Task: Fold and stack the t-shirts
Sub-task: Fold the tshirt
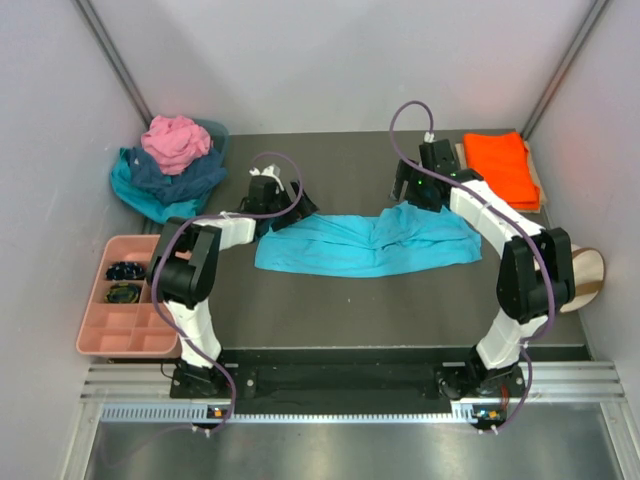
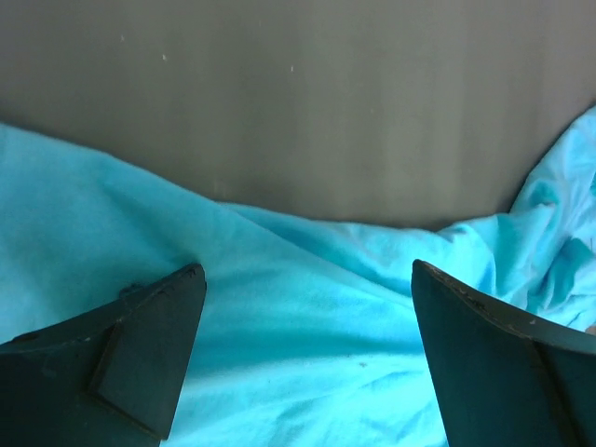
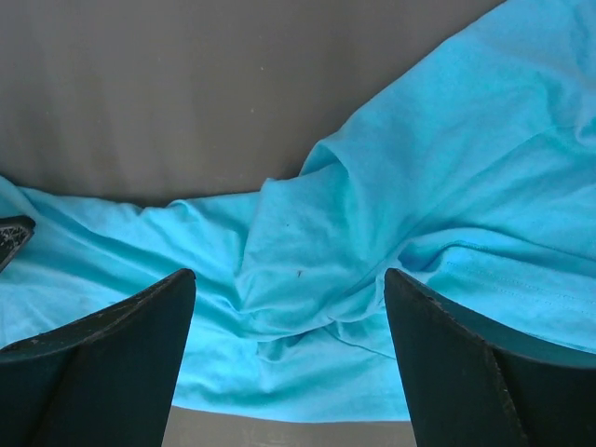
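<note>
Across the middle of the desk I see the turquoise t-shirt [image 1: 370,245], a long rumpled band running left to right, bunched into folds near its centre. The left end effector [image 1: 285,212] sits over the shirt's left end, on the far side. In its wrist view the left end effector [image 2: 307,268] has its fingers [image 2: 149,345] spread wide with only turquoise cloth below them and nothing gripped. The right end effector [image 1: 415,188] hangs over the shirt's far edge, just right of its middle. From its own camera the right end effector [image 3: 289,275] is also spread apart and empty above a creased ridge of the fabric. I cannot tell whether the left pair of tips touches the cloth.

At the far right corner of the desk an orange t-shirt [image 1: 500,168] lies folded flat. At the far left corner sits a loose heap: a pink t-shirt [image 1: 175,140] on top, a navy t-shirt [image 1: 185,175] under it, and a teal t-shirt [image 1: 140,192] at the bottom. A pink divided tray [image 1: 120,338] sits by the left edge.
</note>
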Robot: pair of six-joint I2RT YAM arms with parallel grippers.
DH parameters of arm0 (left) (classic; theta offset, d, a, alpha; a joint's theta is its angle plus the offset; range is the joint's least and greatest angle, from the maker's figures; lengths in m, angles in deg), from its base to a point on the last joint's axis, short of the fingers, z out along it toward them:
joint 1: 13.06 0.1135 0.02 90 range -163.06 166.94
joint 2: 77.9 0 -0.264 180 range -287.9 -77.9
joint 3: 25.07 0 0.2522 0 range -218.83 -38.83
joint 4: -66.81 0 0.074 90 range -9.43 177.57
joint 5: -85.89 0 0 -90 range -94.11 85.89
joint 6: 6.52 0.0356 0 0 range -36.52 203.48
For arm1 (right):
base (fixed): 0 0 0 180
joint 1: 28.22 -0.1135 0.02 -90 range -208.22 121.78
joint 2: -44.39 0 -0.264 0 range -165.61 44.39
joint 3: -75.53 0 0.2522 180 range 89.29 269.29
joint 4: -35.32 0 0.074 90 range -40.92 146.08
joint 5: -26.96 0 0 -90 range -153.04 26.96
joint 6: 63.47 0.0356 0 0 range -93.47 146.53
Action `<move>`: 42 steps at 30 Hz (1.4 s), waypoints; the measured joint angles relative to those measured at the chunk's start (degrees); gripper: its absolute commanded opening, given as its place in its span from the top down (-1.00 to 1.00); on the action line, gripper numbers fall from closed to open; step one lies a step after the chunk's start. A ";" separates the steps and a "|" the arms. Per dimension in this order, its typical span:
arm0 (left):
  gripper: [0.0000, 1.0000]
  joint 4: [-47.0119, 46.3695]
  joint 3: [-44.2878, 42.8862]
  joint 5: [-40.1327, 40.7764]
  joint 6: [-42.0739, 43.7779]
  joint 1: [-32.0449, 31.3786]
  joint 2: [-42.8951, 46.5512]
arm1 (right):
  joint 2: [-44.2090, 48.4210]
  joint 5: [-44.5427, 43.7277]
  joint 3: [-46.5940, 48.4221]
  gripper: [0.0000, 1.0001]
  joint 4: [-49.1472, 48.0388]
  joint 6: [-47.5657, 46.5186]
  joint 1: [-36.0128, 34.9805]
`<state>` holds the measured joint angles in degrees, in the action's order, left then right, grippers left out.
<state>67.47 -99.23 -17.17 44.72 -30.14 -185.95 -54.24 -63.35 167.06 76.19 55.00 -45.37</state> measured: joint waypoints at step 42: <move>-0.98 12.33 -7.02 12.52 -0.28 4.15 -2.08 | -16.46 -7.82 16.00 -0.65 7.43 -0.39 9.79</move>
<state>79.80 -106.25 -4.64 44.43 -25.98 -188.03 -70.70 -71.18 183.06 83.62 54.61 -35.58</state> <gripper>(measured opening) 0.987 0.825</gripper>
